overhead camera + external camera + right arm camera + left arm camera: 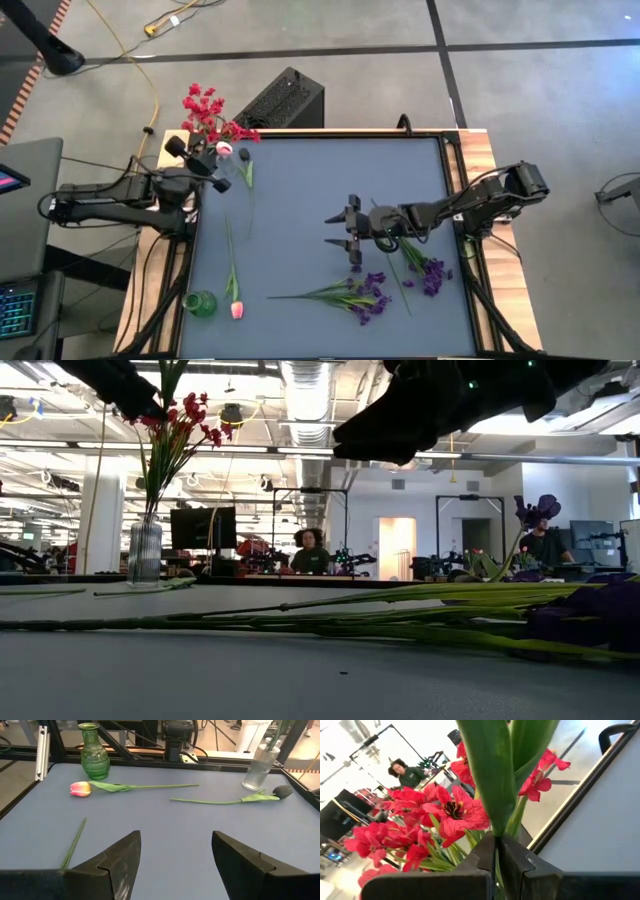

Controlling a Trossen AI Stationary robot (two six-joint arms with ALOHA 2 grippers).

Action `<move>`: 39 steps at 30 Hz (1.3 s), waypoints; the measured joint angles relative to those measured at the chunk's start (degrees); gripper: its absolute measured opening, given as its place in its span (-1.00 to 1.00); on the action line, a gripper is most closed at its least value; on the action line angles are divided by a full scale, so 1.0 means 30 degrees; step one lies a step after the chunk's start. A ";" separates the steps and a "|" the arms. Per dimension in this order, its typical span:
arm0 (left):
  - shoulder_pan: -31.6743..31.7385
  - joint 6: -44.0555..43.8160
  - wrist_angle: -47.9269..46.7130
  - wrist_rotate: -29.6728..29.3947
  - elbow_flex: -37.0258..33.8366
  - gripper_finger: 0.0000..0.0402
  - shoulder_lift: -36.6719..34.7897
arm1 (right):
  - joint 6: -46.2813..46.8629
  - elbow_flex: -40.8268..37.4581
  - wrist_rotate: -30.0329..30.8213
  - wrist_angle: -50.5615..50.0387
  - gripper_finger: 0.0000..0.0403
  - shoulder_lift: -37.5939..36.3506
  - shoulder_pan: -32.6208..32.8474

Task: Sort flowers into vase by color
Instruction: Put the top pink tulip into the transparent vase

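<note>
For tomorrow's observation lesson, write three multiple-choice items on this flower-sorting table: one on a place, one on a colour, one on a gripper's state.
1. Where does the green vase stand?
A. at the table's near left corner
B. at the far right corner
C. in the table's middle

2. What colour are the blossoms in the clear ribbed vase?
A. yellow
B. red
C. white

3. How is the right gripper?
A. shut on a purple flower
B. open and empty above the mat
C. shut on the green vase

Answers:
1 A: the high view shows it at the left corner, beside the pink tulip.
2 B: the spray above that vase is red in the high, low and left wrist views.
3 B: its wrist view shows the fingers spread with only bare mat between.
</note>
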 joint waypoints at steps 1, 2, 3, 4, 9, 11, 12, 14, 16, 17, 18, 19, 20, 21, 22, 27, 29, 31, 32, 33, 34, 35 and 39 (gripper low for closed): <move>0.0000 0.0158 0.0122 -0.0016 0.0000 -1.00 0.0000 | 0.0007 0.0000 0.0000 -0.0004 0.34 0.0000 -0.0066; 0.0000 0.0281 0.0227 -0.0027 0.0000 -1.00 0.0000 | 0.0022 0.0000 0.0000 -0.0006 0.34 0.0000 -0.0155; 0.0000 0.0344 0.0242 -0.0033 0.0000 -1.00 -0.0007 | 0.0022 0.0000 0.0007 -0.0019 0.34 0.0000 -0.0196; 0.0000 0.0437 0.0232 -0.0076 0.0000 -1.00 -0.0006 | 0.0029 0.0000 0.0007 -0.0057 0.34 0.0000 -0.0281; 0.0000 0.0350 -0.0025 -0.0789 0.0000 -1.00 0.0000 | 0.0058 0.0000 0.0007 -0.0326 0.34 0.0000 -0.0297; 0.0000 0.0105 -0.0104 -0.0777 0.0000 -1.00 -0.0003 | 0.0036 0.0000 0.0007 -0.0341 0.34 0.0000 -0.0351; 0.0000 -0.0071 -0.0221 -0.0757 0.0000 -1.00 0.0000 | 0.0049 0.0000 0.0007 -0.0346 0.34 0.0000 -0.0382; 0.0000 -0.0753 -0.0714 -0.0698 0.0007 -1.00 0.0004 | 0.0044 0.0000 0.0018 -0.0390 0.34 0.0000 -0.0411; 0.0000 -0.1543 -0.1536 -0.0692 0.0007 -1.00 0.0007 | 0.0060 0.0000 0.0022 -0.0547 0.34 0.0000 -0.0410; 0.0005 -0.1904 -0.1972 -0.0698 0.0007 -1.00 0.0007 | 0.0069 -0.0004 0.0022 -0.0618 0.34 0.0000 -0.0402; 0.0047 -0.2206 -0.2336 -0.0690 0.0007 -1.00 0.0007 | 0.0073 -0.0007 0.0022 -0.0694 0.34 0.0000 -0.0395; 0.0107 -0.2444 -0.2551 -0.0698 0.0007 -1.00 0.0007 | 0.0073 -0.0007 0.0022 -0.0726 0.34 0.0000 -0.0388; 0.0194 -0.2605 -0.2682 -0.0683 0.0007 -1.00 0.0007 | 0.0067 -0.0007 0.0022 -0.0720 0.34 0.0000 -0.0388; 0.0278 -0.2777 -0.2805 -0.0641 0.0007 -1.00 0.0007 | 0.0066 -0.0007 0.0022 -0.0709 0.34 0.0000 -0.0394; 0.0377 -0.2947 -0.2872 -0.0435 0.0007 -1.00 0.0007 | 0.0066 -0.0007 0.0022 -0.0705 0.34 0.0000 -0.0395; 0.1150 -0.3403 -0.2988 0.1017 0.0007 -1.00 0.0007 | 0.0066 -0.0007 0.0036 -0.0690 0.34 0.0000 -0.0395; 0.1571 -0.3459 -0.2995 0.1497 0.0007 -1.00 0.0007 | 0.0084 -0.0007 0.0036 -0.0696 0.34 0.0000 -0.0395; 0.1988 -0.3531 -0.3028 0.1864 0.0007 -1.00 0.0007 | 0.0224 -0.0007 0.0036 -0.0690 0.34 0.0000 -0.0395; 0.2183 -0.3571 -0.3056 0.2048 0.0012 -1.00 0.0007 | 0.0226 -0.0007 0.0036 -0.0683 0.34 0.0000 -0.0395; 0.2368 -0.3697 -0.3165 0.2182 0.0022 -1.00 0.0007 | 0.0226 -0.0007 0.0044 -0.0683 0.34 0.0000 -0.0395; 0.2559 -0.3871 -0.3300 0.2272 0.0022 -1.00 0.0004 | 0.0226 -0.0007 0.0048 -0.0672 0.34 0.0000 -0.0395; 0.2746 -0.4056 -0.3431 0.2320 0.0022 -1.00 0.0005 | 0.0226 -0.0007 0.0089 -0.0659 0.34 0.0000 -0.0395; 0.3451 -0.4404 -0.3607 0.2805 0.0022 -1.00 0.0007 | 0.0226 -0.0007 0.0139 -0.0660 0.34 0.0000 -0.0395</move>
